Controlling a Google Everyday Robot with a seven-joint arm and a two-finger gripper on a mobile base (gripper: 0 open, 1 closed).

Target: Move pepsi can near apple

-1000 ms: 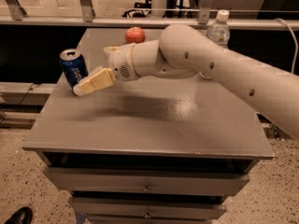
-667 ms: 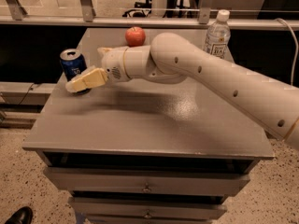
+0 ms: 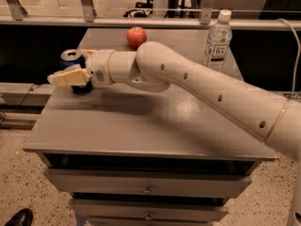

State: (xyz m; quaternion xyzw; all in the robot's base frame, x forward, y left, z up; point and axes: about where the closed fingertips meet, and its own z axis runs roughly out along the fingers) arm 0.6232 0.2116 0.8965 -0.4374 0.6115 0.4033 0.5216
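Observation:
The pepsi can [image 3: 71,57], dark blue with a silver top, stands near the left edge of the grey table [image 3: 141,121]. My gripper [image 3: 68,66] is open and straddles the can. One cream finger [image 3: 66,76] lies across the can's front and the other shows just behind it. The finger and wrist hide the can's middle. The red apple [image 3: 136,36] sits at the table's back middle, well to the right of and behind the can. The white arm reaches in from the right across the table.
A clear plastic water bottle [image 3: 217,40] stands at the back right of the table. The table has drawers [image 3: 148,189] below its front edge. A metal rail [image 3: 150,21] runs behind it. A black shoe [image 3: 19,217] is on the floor at the lower left.
The gripper has moved left and back, from just right of the can to around it. The can, apple and bottle have not moved.

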